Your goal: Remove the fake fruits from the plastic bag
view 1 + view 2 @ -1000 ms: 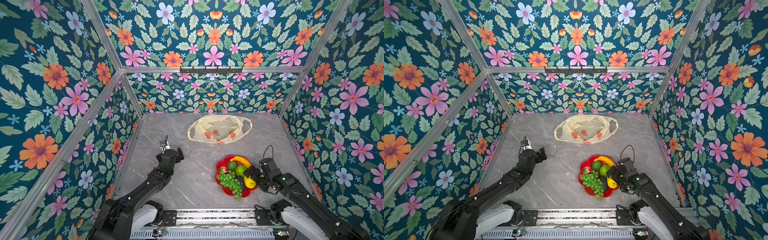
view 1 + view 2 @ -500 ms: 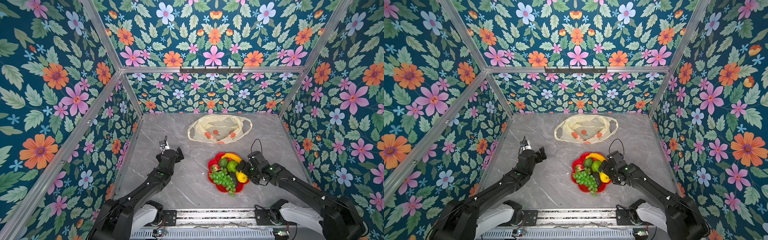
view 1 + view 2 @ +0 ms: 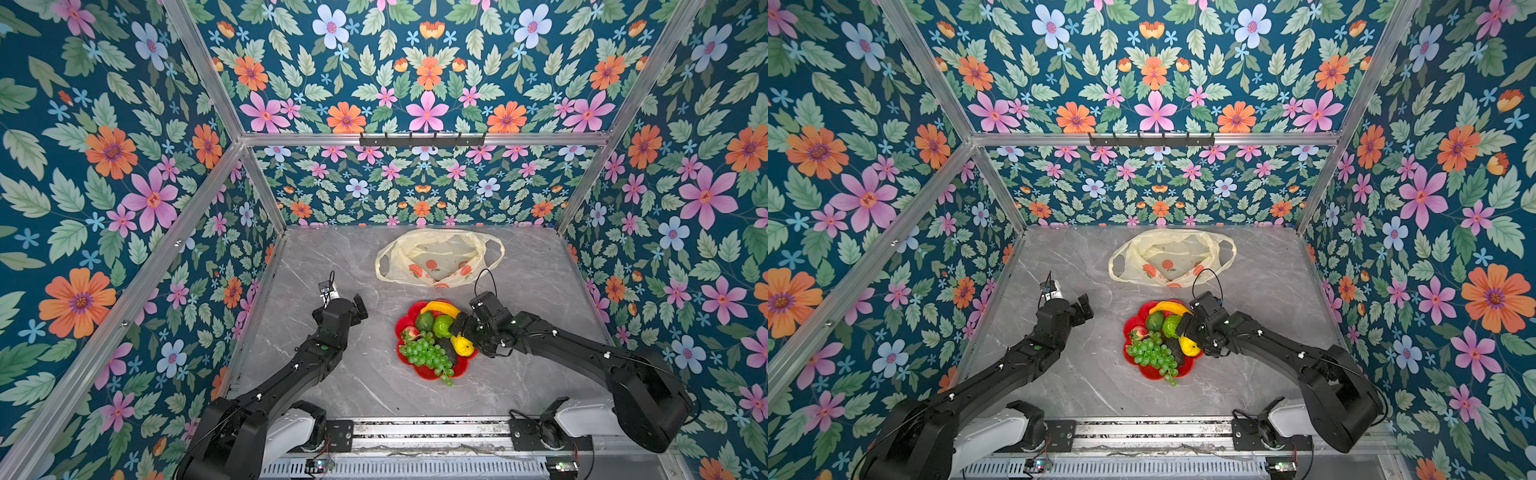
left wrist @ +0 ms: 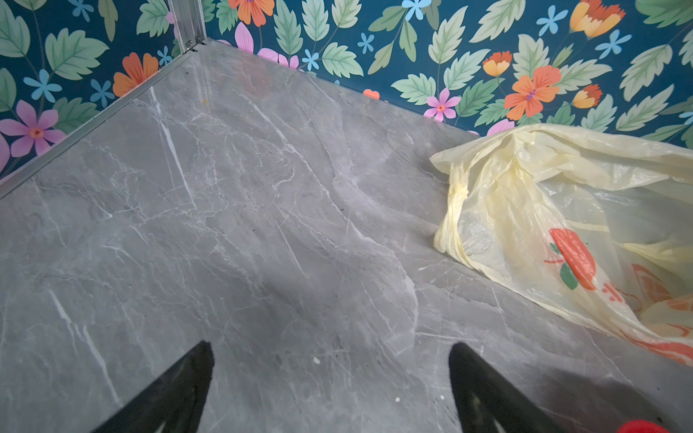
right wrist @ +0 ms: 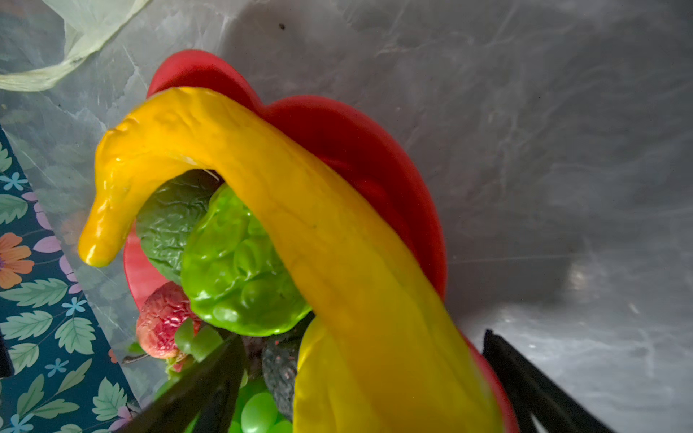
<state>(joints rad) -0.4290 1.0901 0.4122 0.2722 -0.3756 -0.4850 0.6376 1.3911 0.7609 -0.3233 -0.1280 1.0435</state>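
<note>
The plastic bag (image 3: 436,257) (image 3: 1167,259) lies flattened and open-mouthed at the back of the table, and no fruit shows inside it. The fake fruits are heaped on a red flower-shaped plate (image 3: 419,371): banana (image 3: 440,308) (image 5: 262,168), green avocado (image 3: 424,321), bumpy green fruit (image 5: 236,262), strawberry (image 5: 161,318), grapes (image 3: 426,353), lemon (image 3: 463,345), dark avocado (image 5: 279,367). My right gripper (image 3: 464,332) (image 5: 362,337) is open at the plate's right side, its fingers astride the banana's end and the lemon. My left gripper (image 3: 351,309) (image 4: 330,348) hangs open over bare table.
The grey marble table (image 3: 374,386) is walled by flowered panels on three sides, with a metal rail (image 3: 415,428) along the front. In the left wrist view the bag (image 4: 543,210) lies beyond the left gripper, with a bit of the red plate (image 4: 641,427) beside one finger.
The right gripper has moved left and farther from the front edge, and the plate with its fruits has slid left with it. The left arm has not moved.
</note>
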